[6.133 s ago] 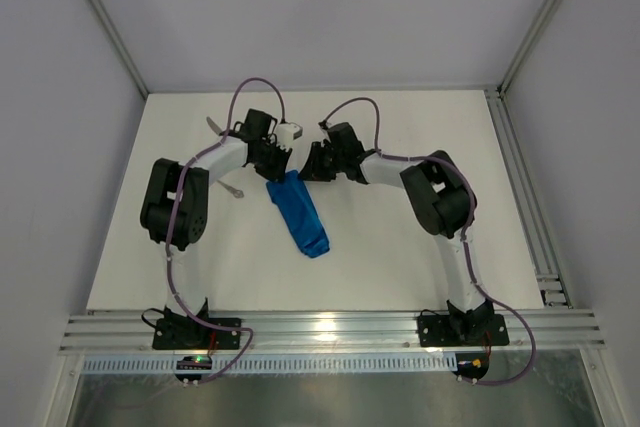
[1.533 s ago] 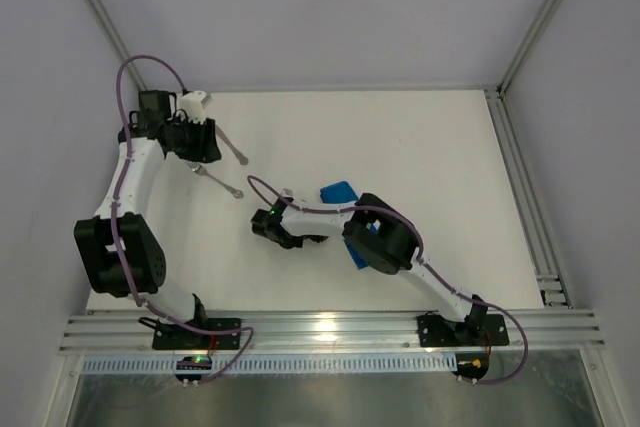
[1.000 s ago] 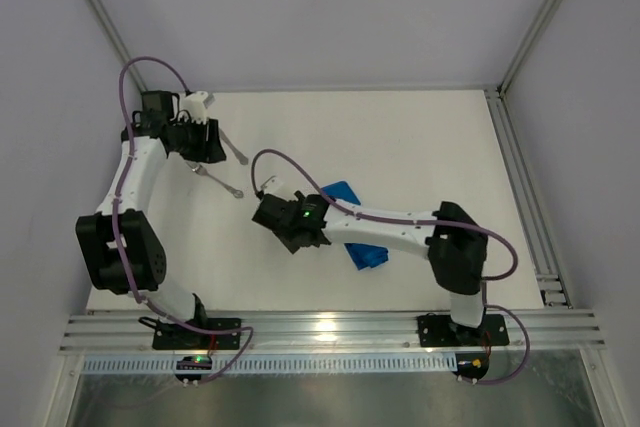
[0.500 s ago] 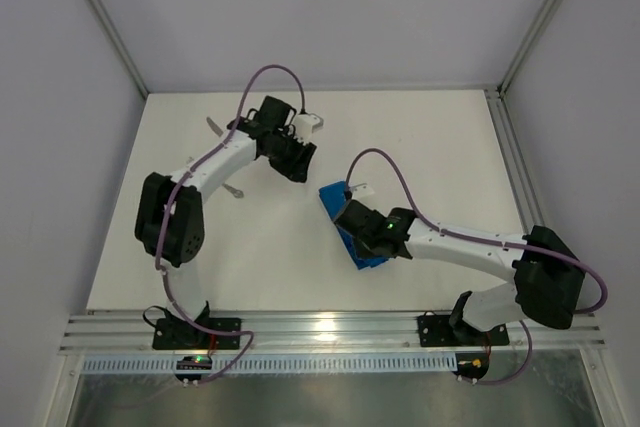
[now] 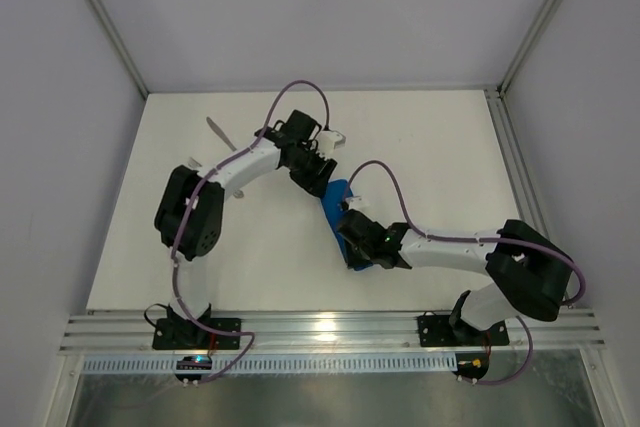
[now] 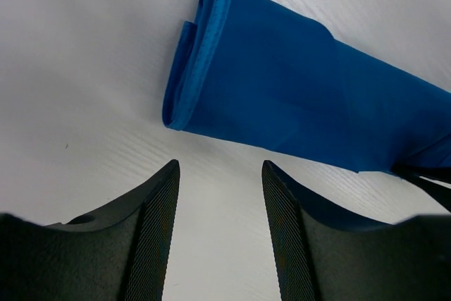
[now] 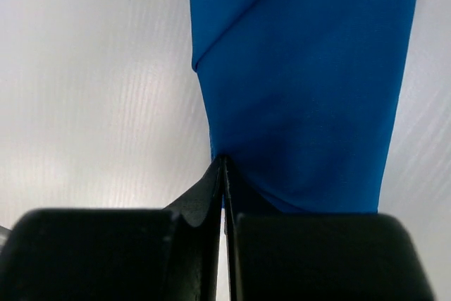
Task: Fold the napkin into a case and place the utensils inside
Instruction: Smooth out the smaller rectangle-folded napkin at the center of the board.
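Blue cloth already forms a narrow case (image 6: 282, 96) on the tabletop (image 5: 440, 147), stretched between the two tools. The right tool (image 7: 224, 160) is clenched and seems to pinch the case's end at its tips. The left tool (image 6: 218, 168) hovers released and empty, with the layered, hemmed mouth just ahead of it. The step looks like opening the pouch for loading, so next the left tool should catch only the top layer. One utensil (image 5: 217, 133) lies well beyond the left arm, and open tabletop lies around both tools.

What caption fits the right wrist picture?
Right gripper closed at the edge of the folded bright blue cloth napkin on a white table.
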`<state>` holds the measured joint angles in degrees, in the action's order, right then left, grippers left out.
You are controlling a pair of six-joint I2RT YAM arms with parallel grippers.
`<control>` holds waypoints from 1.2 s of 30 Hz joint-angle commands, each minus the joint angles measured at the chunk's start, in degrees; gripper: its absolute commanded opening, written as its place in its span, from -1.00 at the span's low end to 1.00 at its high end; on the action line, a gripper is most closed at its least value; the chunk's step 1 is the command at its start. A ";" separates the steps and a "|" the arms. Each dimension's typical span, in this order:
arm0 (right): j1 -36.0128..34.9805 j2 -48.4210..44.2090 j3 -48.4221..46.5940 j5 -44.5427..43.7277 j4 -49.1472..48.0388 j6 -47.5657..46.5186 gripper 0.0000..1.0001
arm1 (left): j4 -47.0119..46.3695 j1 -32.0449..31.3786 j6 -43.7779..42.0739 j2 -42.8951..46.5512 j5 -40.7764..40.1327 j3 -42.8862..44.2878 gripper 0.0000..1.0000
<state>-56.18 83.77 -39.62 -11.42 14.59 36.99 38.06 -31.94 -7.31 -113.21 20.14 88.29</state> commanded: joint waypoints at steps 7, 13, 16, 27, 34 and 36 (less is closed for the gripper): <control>1.43 1.84 0.77 1.31 -3.87 -4.03 -0.93 | -4.84 -1.54 0.55 -2.98 -0.28 2.66 0.16; 1.43 0.97 -0.37 3.42 -4.92 -5.79 -0.93 | -4.14 -1.54 -0.07 -7.81 -7.12 5.93 0.08; 1.34 0.08 -0.55 2.81 -3.70 -6.14 -0.93 | -3.88 -1.54 -0.25 -9.66 -9.59 6.10 -0.15; 1.69 -11.86 -1.96 1.40 0.44 -3.86 -0.88 | -4.67 -1.54 -1.48 -7.38 -9.68 3.29 -0.29; 4.33 -9.51 3.66 0.35 -1.14 1.41 -0.89 | -4.67 -1.54 -1.13 -6.50 -9.33 3.38 -0.28; 4.50 -8.19 5.51 0.61 -3.33 2.20 -0.92 | -4.66 -1.54 -1.13 -6.15 -9.33 3.38 -0.28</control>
<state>-51.88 73.76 -36.62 -9.78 13.72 36.05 34.33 -33.61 -7.94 -122.61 11.53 92.31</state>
